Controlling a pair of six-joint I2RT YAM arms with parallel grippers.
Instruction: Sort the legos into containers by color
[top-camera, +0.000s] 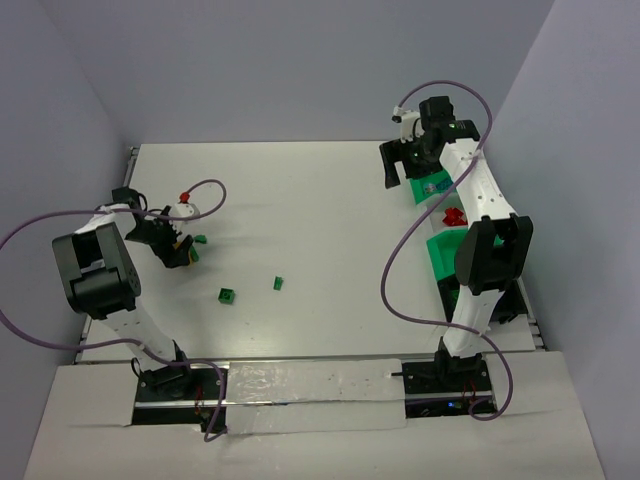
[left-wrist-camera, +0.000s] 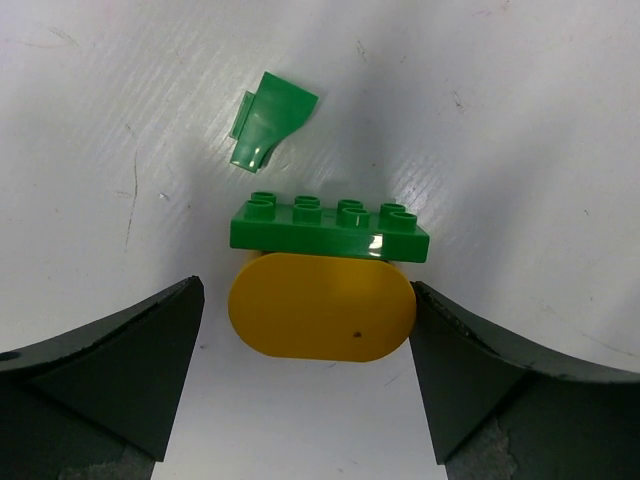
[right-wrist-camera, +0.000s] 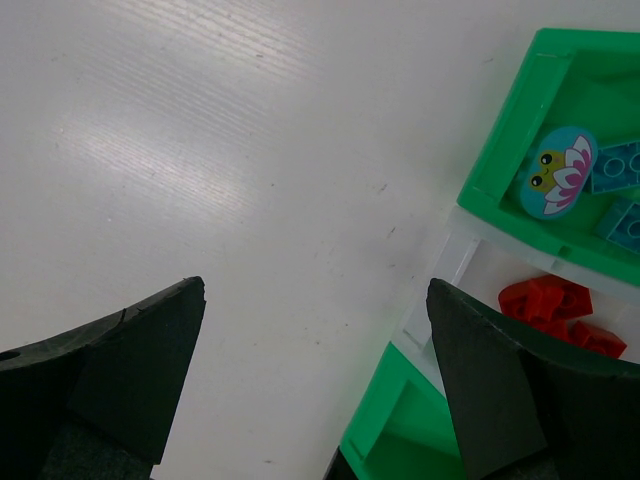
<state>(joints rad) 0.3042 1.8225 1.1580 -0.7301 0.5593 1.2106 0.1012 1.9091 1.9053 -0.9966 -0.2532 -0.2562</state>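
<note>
My left gripper (top-camera: 180, 252) (left-wrist-camera: 305, 290) is open and low over the table. Its fingers flank a yellow oval piece (left-wrist-camera: 320, 305) with a flat green studded brick (left-wrist-camera: 328, 225) on its far edge. A small green sloped piece (left-wrist-camera: 270, 120) lies just beyond. Two more green bricks (top-camera: 228, 294) (top-camera: 279, 282) lie mid-table. My right gripper (top-camera: 394, 166) (right-wrist-camera: 318, 285) is open and empty over bare table, left of the bins. A green container (right-wrist-camera: 510, 130) holds blue bricks (right-wrist-camera: 615, 170) and a round frog tile (right-wrist-camera: 557, 170). Red bricks (right-wrist-camera: 555, 305) lie in a clear tray beside it.
A second green container (top-camera: 450, 250) (right-wrist-camera: 400, 430) stands nearer the right arm's base. A white camera housing with a red top (top-camera: 184, 205) sits on the left arm. Purple cables loop over both arms. Walls close off the back and both sides.
</note>
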